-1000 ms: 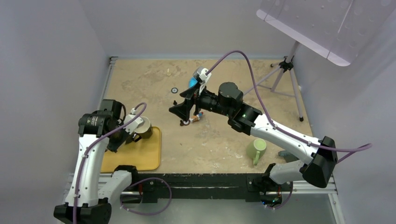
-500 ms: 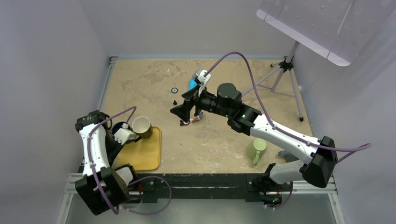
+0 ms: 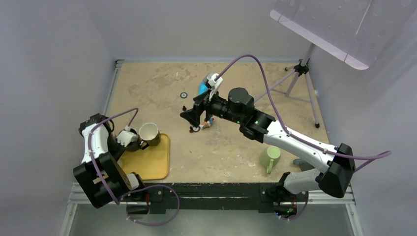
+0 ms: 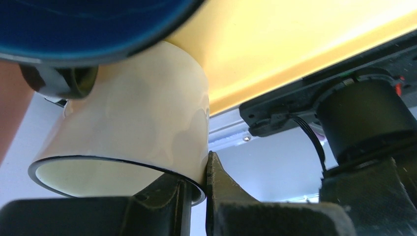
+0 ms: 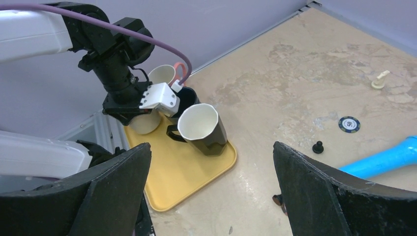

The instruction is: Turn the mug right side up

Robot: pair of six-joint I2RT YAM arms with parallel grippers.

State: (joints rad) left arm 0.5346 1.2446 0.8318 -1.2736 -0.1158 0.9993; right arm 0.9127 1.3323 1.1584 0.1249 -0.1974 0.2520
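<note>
Left gripper (image 4: 196,172): jaws clamped on the rim wall of the cream mug (image 4: 133,118), one finger inside the mouth and one outside. The mug body extends away from the jaws, with its mouth facing the wrist camera. Beyond the jaws lies the yellow tray (image 4: 295,44); a dark mug (image 4: 74,24) sits just past the cream mug. Right gripper (image 5: 211,146): jaws spread wide, nothing between them. Ahead of these jaws, a black mug (image 5: 204,130) stands mouth upward on the tray
</note>
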